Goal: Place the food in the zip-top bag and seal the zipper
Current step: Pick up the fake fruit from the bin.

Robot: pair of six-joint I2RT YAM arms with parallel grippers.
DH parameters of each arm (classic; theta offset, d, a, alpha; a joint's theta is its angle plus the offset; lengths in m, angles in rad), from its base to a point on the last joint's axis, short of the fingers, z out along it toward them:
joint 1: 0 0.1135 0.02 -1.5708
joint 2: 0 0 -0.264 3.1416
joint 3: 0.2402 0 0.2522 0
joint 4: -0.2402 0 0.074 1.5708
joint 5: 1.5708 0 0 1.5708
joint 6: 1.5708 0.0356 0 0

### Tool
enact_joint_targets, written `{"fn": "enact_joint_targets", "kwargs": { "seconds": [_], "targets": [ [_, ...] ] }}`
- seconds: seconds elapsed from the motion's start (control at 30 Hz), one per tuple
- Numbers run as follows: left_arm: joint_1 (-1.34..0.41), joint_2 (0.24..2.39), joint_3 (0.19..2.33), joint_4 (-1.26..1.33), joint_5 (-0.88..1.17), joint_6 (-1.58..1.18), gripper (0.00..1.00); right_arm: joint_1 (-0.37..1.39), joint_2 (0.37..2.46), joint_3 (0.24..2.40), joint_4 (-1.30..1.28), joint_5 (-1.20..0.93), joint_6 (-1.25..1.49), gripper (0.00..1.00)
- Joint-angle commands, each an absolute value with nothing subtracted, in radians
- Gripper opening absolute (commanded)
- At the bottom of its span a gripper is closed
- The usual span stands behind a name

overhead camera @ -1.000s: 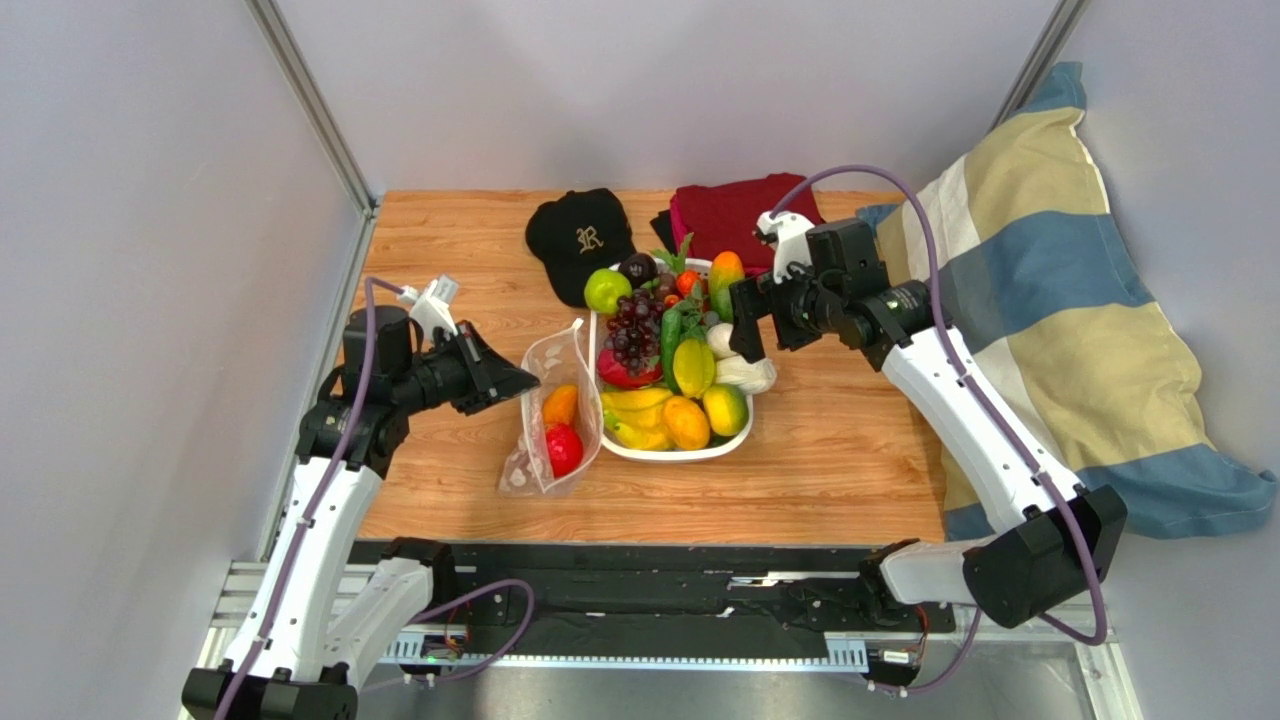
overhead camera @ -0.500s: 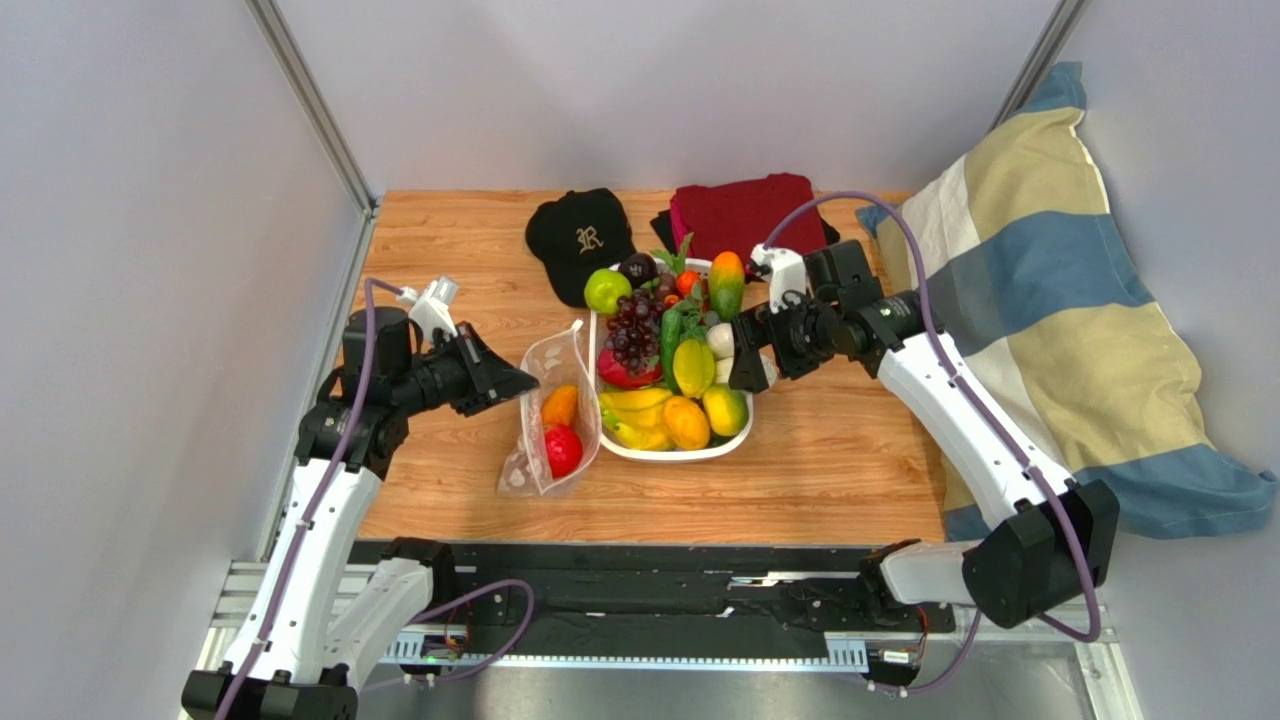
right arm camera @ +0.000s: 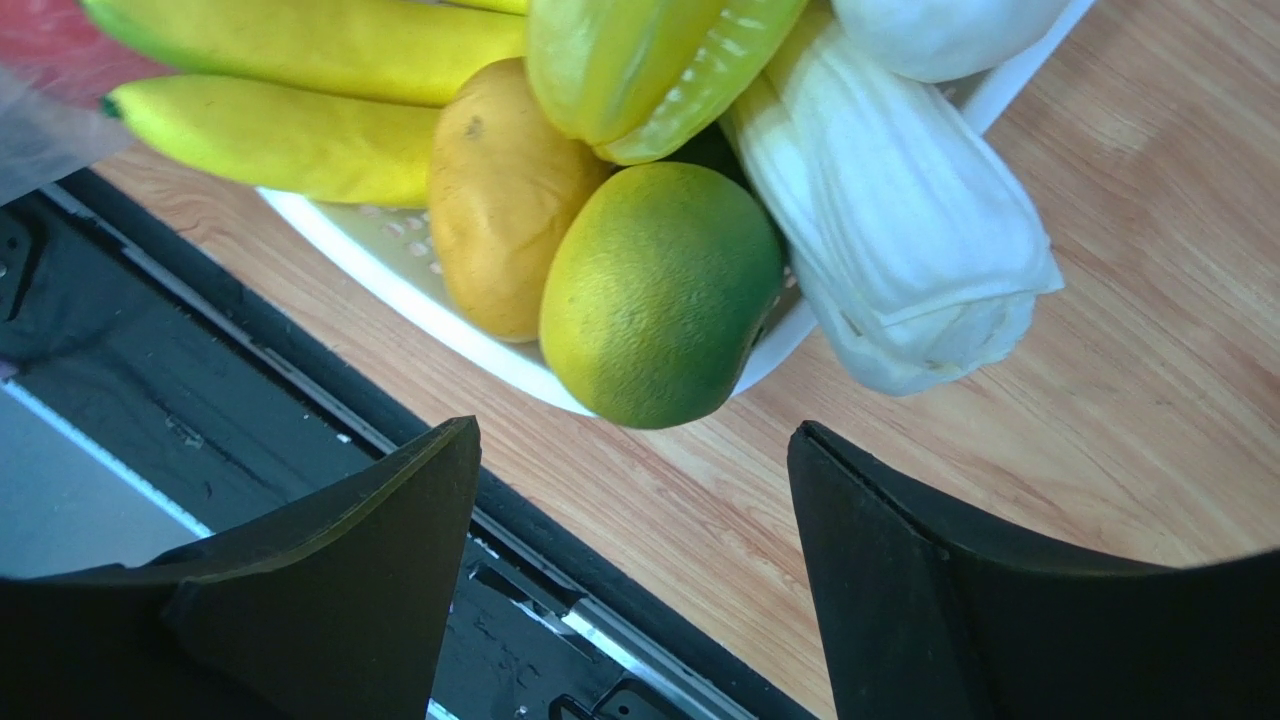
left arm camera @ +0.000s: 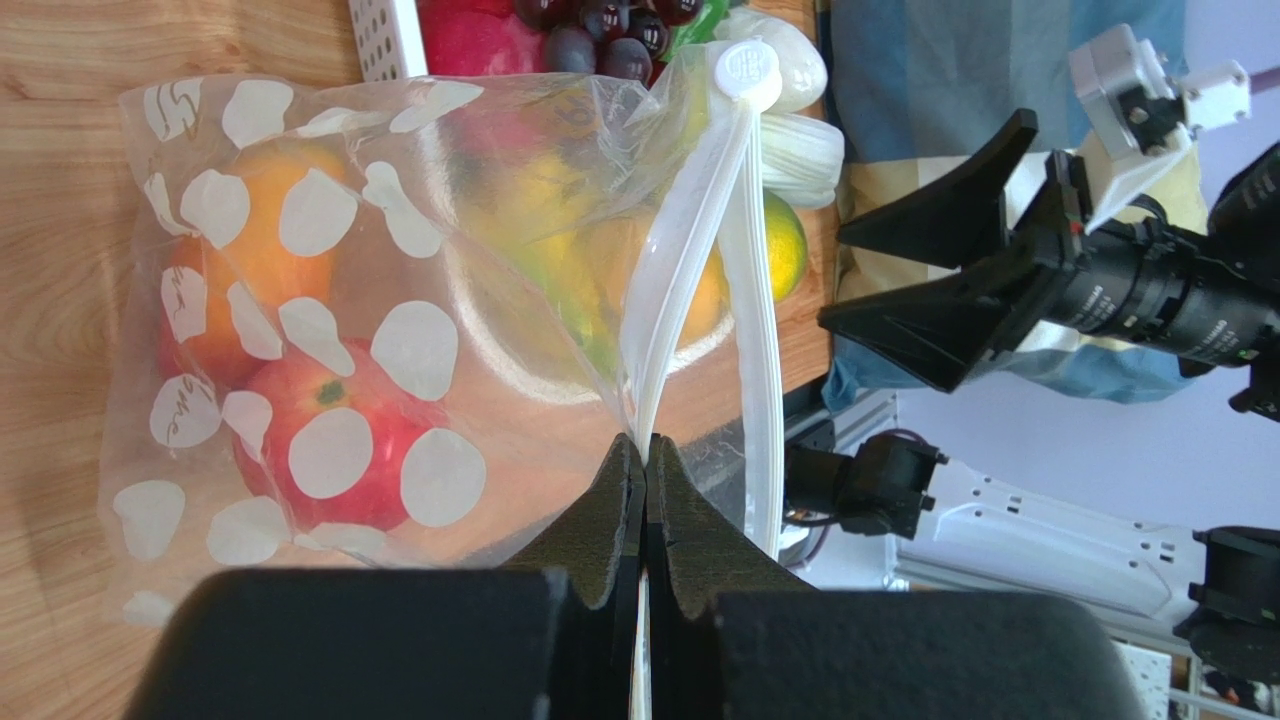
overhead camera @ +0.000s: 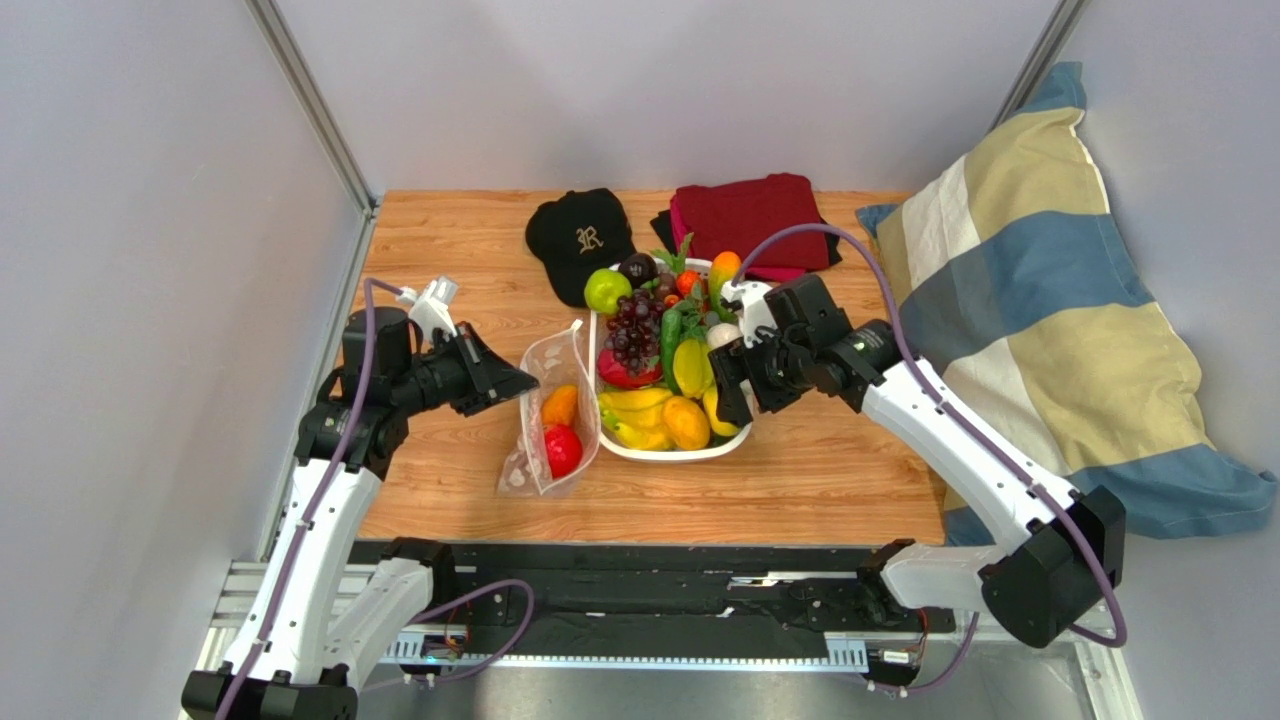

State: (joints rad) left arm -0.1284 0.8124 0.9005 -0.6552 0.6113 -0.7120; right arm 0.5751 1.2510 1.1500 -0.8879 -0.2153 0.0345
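The dotted zip-top bag (overhead camera: 550, 413) lies left of the white tray (overhead camera: 706, 449); it holds a red apple (overhead camera: 564, 447) and an orange piece (overhead camera: 559, 404). My left gripper (overhead camera: 522, 381) is shut on the bag's zipper edge (left arm camera: 684, 285) and holds its mouth up. In the left wrist view the apple (left arm camera: 323, 435) and orange piece (left arm camera: 248, 225) show through the bag (left arm camera: 376, 300). My right gripper (overhead camera: 727, 396) is open and empty over the tray's near right corner. In the right wrist view a green-yellow citrus (right arm camera: 658, 293) lies just ahead of the open gripper (right arm camera: 631, 443), untouched.
The tray holds several toy fruits: bananas (right arm camera: 286, 135), a yellow-orange fruit (right arm camera: 504, 188), a starfruit (right arm camera: 646, 60), a white vegetable (right arm camera: 902, 225), grapes (overhead camera: 637, 324). A black cap (overhead camera: 579, 237) and red cloth (overhead camera: 748, 213) lie behind. A striped pillow (overhead camera: 1052, 300) is at right.
My right gripper has moved from the tray's far right side down and toward me, to over the tray's near right corner. The left gripper and the bag have stayed still.
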Motion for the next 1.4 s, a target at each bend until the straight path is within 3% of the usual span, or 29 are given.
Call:
{"fn": "enact_joint_targets", "kwargs": {
  "seconds": [0.0,0.57,0.67,1.03,1.17,1.37],
  "targets": [
    [-0.123,0.798,0.91,-0.635,0.606,-0.707,0.0,0.577,1.285,1.147,-0.828,-0.144,0.089,0.79],
    [-0.11,0.807,0.902,-0.649,0.588,-0.718,0.0,0.597,1.433,1.172,-0.778,-0.152,0.135,0.73],
    [-0.109,0.807,0.9,-0.653,0.588,-0.712,0.0,0.597,1.431,1.186,-0.782,-0.149,0.13,0.64],
    [-0.109,0.821,0.913,-0.663,0.588,-0.701,0.0,0.597,1.299,1.304,-0.914,-0.27,0.11,0.08],
    [-0.109,0.824,0.914,-0.667,0.586,-0.7,0.0,0.603,1.298,1.388,-0.891,-0.337,0.117,0.02],
    [-0.109,0.824,0.917,-0.667,0.589,-0.701,0.0,0.748,1.342,1.569,-0.724,-0.445,0.189,0.04]
  ]
}}
